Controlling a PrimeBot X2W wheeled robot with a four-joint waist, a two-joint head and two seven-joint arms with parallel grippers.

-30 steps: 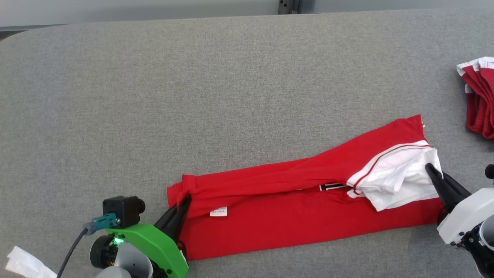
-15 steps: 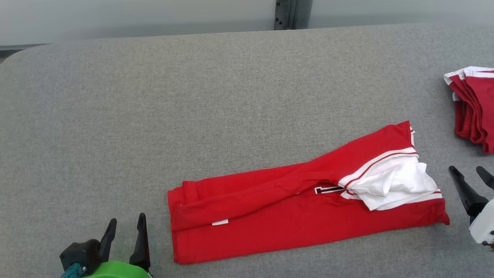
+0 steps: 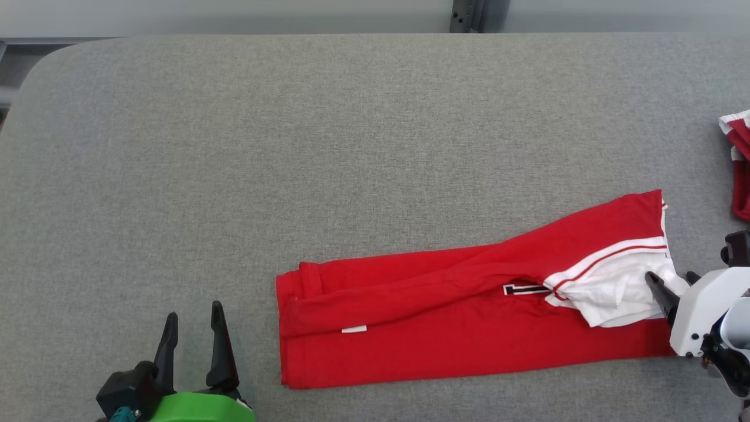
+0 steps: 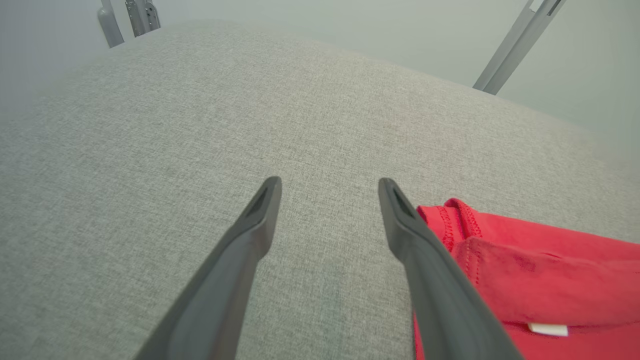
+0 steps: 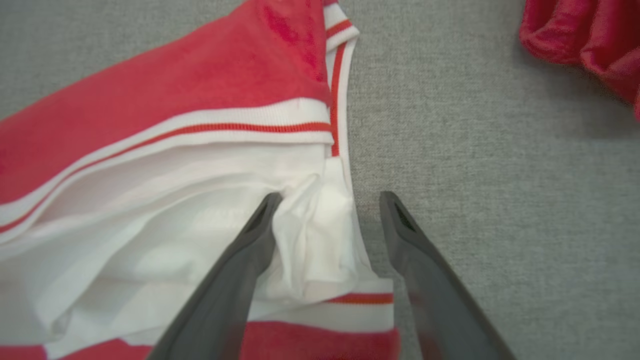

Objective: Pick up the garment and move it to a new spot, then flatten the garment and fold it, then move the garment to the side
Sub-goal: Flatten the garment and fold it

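A red garment with white striped sleeves lies folded into a long band on the grey table. Its hem points left and its white sleeve end right. My left gripper stands open on bare table, well left of the hem. In the left wrist view the gripper is open over the cloth-covered top, with the garment's hem just right of it. My right gripper is open at the sleeve end. The right wrist view has that gripper straddling a bunched white fold of the garment.
A pile of folded red and white garments sits at the table's right edge, close to my right arm, and appears as red cloth in the right wrist view. Metal posts stand behind the table's far edge.
Both grippers let go of the garment's ends and drew back. The right gripper has since come back, open, onto the white sleeve end. The head camera shifted.
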